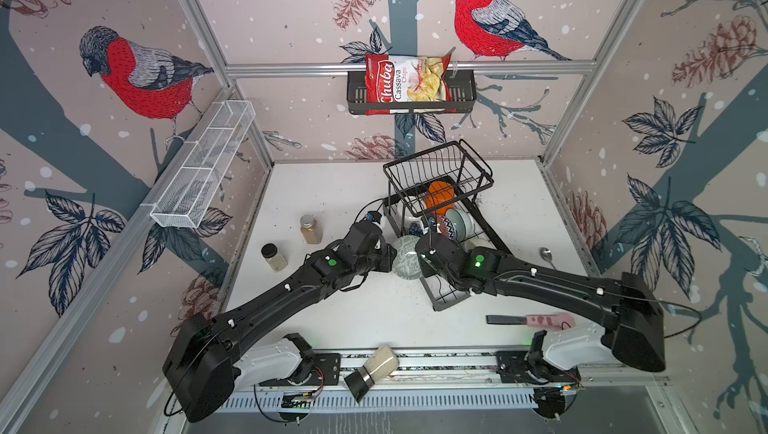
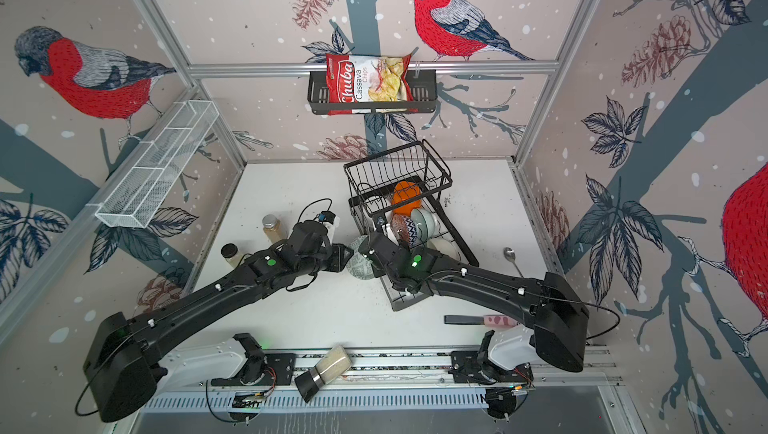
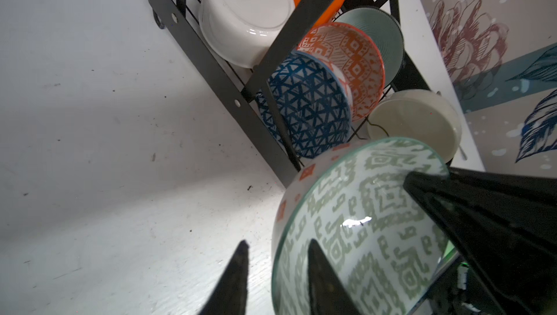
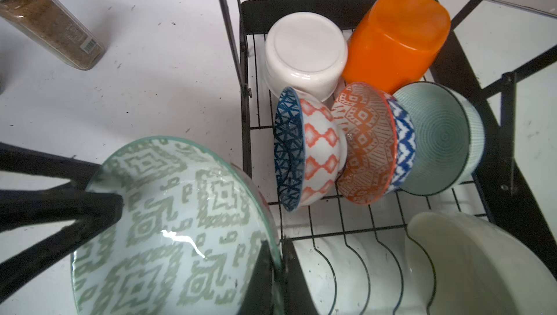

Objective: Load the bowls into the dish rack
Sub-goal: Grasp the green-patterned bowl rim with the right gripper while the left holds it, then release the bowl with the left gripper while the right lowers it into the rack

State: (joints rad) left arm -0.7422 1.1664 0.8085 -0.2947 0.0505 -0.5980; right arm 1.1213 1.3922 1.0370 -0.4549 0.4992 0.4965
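Left wrist view: the left gripper (image 3: 278,244) is nearest, jaws spread astride the rim of the green bowl (image 3: 361,223). The outer finger is clear of it; inner finger's contact is unclear. Probably a handover release.
Right wrist view: the right gripper (image 4: 275,248) pinches the opposite rim. The bowl hangs on edge just beside the dish rack (image 4: 340,5), not yet in it. Six other dishes (image 4: 370,141) sit inside; the front white bowl (image 4: 467,262) is cut off.
Both top views: wrists hide the jaws and half the bowl.
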